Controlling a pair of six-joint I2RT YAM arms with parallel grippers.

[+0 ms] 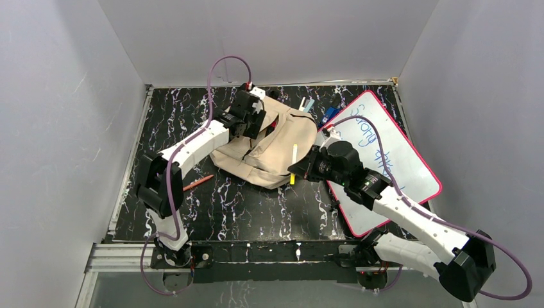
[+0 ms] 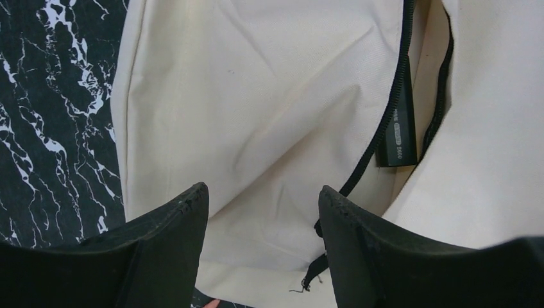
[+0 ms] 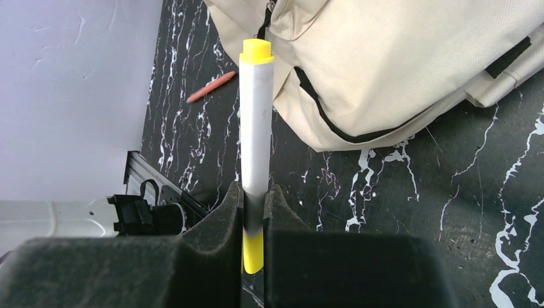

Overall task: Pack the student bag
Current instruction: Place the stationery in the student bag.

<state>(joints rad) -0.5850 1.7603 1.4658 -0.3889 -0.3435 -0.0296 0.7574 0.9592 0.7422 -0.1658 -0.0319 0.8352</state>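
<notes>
Left fingers [image 2: 160, 247] spread above creased cream bag [image 2: 256, 115], black zipper [image 2: 392, 106] partly open; right fingers [image 3: 218, 224] clamped on yellow-capped marker [image 3: 256, 115].

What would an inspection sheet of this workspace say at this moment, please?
Surface: black white-veined marble-look tabletop.
Job's things: beige fabric backpack lying on the tabletop, its black zipper partly open; white marker with yellow ends in the right tool.
Clutter: pink-framed whiteboard with writing, beside the backpack; orange pencil on the tabletop; small blue and pale items behind the backpack, too small to identify.
Tools: left tool open, over the backpack; right tool shut on the marker.
Cables: purple cables loop along both arms.
Surroundings: plain grey walls on three sides.
</notes>
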